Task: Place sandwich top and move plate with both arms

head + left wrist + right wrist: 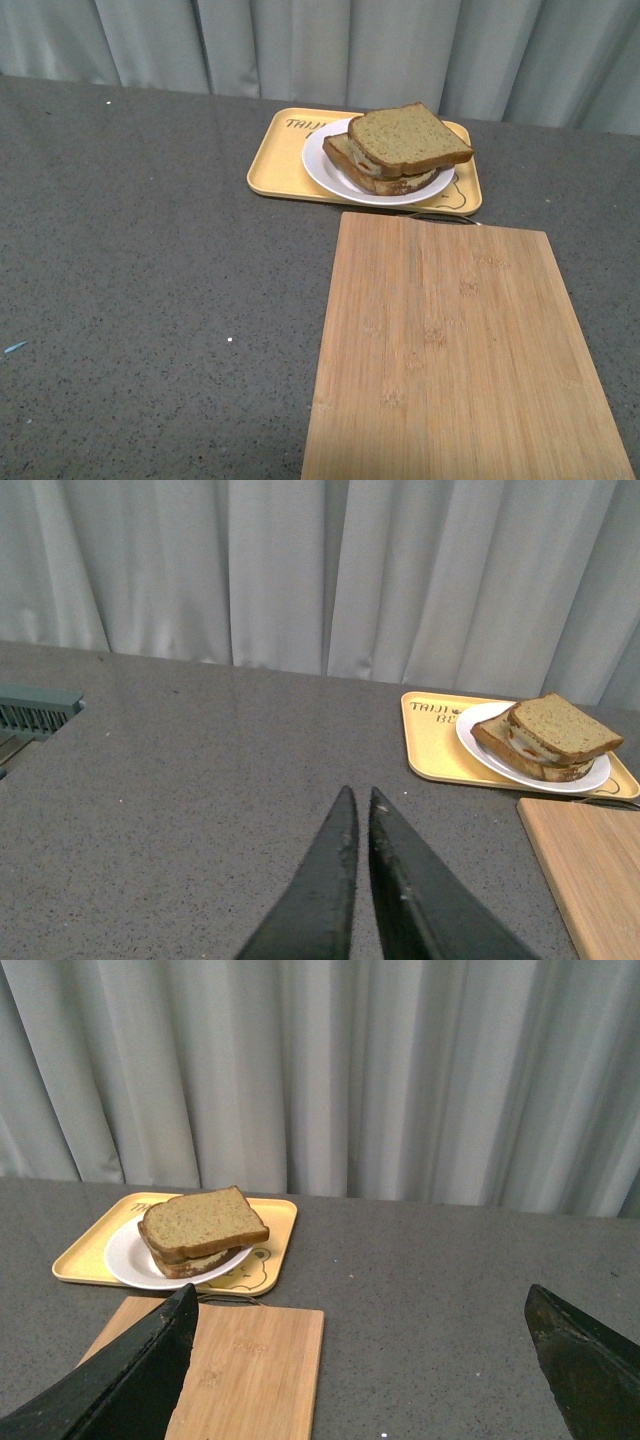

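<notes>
The sandwich top (409,135), a tan speckled bread slice, lies on the stacked sandwich on the white plate (318,160). The plate rests on the yellow tray (275,165). The same slice appears as the sandwich top (563,726) in the left wrist view and the sandwich top (201,1222) in the right wrist view. Neither arm appears in the front view. My left gripper (359,798) is shut with nothing in it, high over bare table well short of the tray. My right gripper (360,1305) stands wide open and empty, back from the plate (125,1260).
A wooden cutting board (455,350) lies in front of the tray, reaching to the table's near edge. Grey curtains hang behind the table. A grey-green grille (35,710) sits at the far left in the left wrist view.
</notes>
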`<state>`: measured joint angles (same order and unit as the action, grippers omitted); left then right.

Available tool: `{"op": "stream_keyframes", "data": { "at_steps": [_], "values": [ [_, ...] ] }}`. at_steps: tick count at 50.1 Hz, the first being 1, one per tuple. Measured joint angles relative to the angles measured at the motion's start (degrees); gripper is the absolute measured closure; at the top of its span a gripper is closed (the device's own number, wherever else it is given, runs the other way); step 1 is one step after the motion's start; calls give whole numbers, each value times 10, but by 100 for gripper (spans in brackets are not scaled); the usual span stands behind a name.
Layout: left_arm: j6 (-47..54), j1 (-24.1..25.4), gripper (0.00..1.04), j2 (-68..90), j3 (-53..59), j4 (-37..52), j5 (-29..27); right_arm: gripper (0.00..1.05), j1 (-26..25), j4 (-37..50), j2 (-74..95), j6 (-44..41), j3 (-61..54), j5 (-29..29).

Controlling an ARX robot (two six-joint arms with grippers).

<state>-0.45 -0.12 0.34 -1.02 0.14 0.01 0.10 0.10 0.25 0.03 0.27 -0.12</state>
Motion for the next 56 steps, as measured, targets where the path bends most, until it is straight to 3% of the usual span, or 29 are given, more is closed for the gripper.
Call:
{"op": "stream_keyframes", "data": {
  "at_steps": [26, 56],
  "values": [
    [0, 0, 6, 0, 0, 0, 0, 9, 0, 0, 0, 0, 0, 0],
    [0, 0, 7, 0, 0, 0, 0, 9, 0, 0, 0, 0, 0, 0]
  ]
}}
